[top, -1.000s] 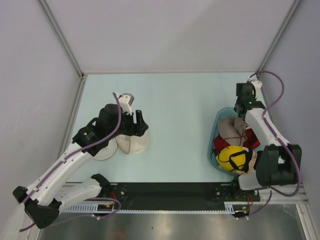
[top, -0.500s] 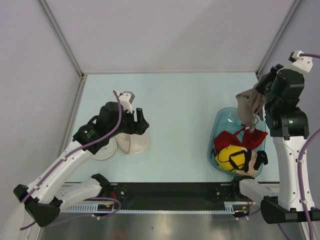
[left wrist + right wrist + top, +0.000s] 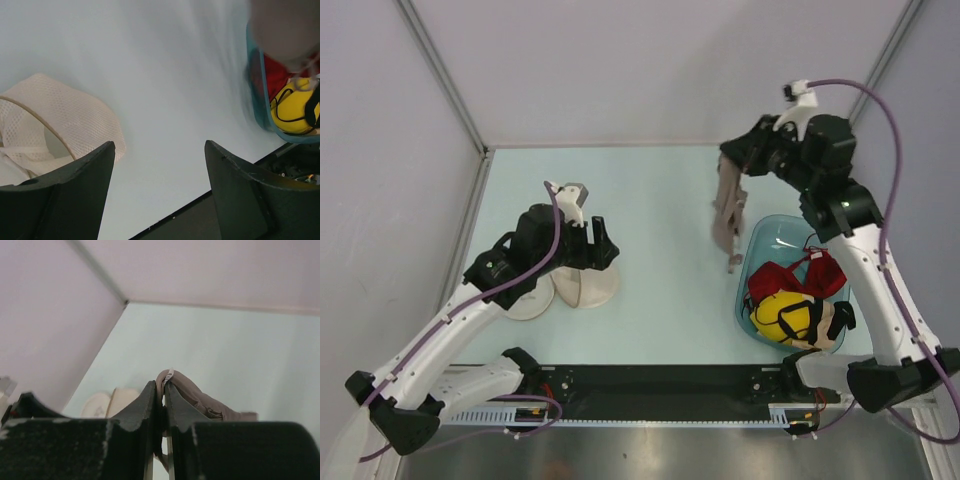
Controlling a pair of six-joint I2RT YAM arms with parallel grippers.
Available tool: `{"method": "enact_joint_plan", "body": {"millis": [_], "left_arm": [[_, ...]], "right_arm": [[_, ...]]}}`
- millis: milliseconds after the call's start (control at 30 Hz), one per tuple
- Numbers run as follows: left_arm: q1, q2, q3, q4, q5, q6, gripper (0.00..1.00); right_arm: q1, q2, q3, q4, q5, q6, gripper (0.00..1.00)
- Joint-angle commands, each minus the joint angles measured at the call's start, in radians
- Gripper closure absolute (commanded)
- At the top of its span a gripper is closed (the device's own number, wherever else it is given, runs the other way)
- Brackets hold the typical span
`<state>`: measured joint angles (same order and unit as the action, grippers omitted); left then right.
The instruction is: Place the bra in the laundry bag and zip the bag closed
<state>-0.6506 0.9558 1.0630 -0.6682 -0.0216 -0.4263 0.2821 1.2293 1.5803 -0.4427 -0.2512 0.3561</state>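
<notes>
Two arms split the job. Right gripper (image 3: 163, 386) is pinched almost shut on a fold of the bra (image 3: 728, 215), which hangs limp in the air just left of the basket (image 3: 761, 232), clear of the table (image 3: 660, 190). Holding it high by one edge lets the cups and straps dangle free, so they do not snag the red bra (image 3: 788, 278) or the yellow garment (image 3: 782, 312) lying in the basket. Left gripper (image 3: 159, 146) hovers with its fingers wide apart and nothing between them, well above the bag (image 3: 582, 288), which lies on the near left of the table, well apart from the bra. The bag's two mesh halves lie spread side by side, seemingly unzipped, which suits dropping the bra in. The left gripper is likely placed there to steady a half as the bra arrives. The bra is not yet in the bag, and the zipping is not begun.
</notes>
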Motion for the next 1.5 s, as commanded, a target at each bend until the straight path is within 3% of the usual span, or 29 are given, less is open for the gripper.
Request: {"method": "enact_joint_plan", "body": {"millis": [0, 233, 400, 633, 800, 933, 1133, 1300, 1400, 1467], "left_arm": [[-0.004, -0.032, 0.035, -0.002, 0.012, -0.023, 0.22], [-0.004, -0.046, 0.012, -0.004, 0.012, -0.029, 0.22], [-0.004, -0.046, -0.02, 0.005, 0.012, -0.031, 0.21], [-0.004, -0.006, -0.069, 0.065, 0.086, -0.04, 0.21], [-0.004, 0.07, -0.122, 0.192, 0.216, -0.071, 0.23], [-0.004, 0.15, -0.185, 0.311, 0.304, -0.129, 0.24], [-0.012, 0.28, -0.155, 0.308, 0.21, -0.082, 0.24], [-0.012, 0.347, -0.1, 0.305, 0.203, -0.072, 0.27], [-0.012, 0.327, -0.116, 0.318, 0.216, -0.092, 0.28], [-0.012, 0.288, -0.144, 0.318, 0.213, -0.1, 0.29]], "right_arm": [[0.1, 0.05, -0.101, 0.102, -0.193, 0.026, 0.95], [0.334, 0.143, -0.451, 0.242, -0.411, 0.078, 0.92], [0.477, 0.148, -0.66, 0.315, -0.381, 0.116, 0.87], [0.463, -0.053, -0.92, 0.32, -0.264, 0.178, 0.75], [0.474, -0.172, -1.048, 0.32, -0.255, 0.262, 0.75], [0.473, -0.217, -1.077, 0.262, -0.206, 0.268, 0.4], [0.419, -0.241, -0.998, 0.187, -0.091, 0.271, 0.19], [0.281, -0.078, -0.925, 0.284, -0.167, 0.268, 0.22], [0.269, 0.06, -0.879, 0.37, -0.227, 0.264, 0.32], [0.273, 0.14, -0.867, 0.43, -0.25, 0.254, 0.33]]}}
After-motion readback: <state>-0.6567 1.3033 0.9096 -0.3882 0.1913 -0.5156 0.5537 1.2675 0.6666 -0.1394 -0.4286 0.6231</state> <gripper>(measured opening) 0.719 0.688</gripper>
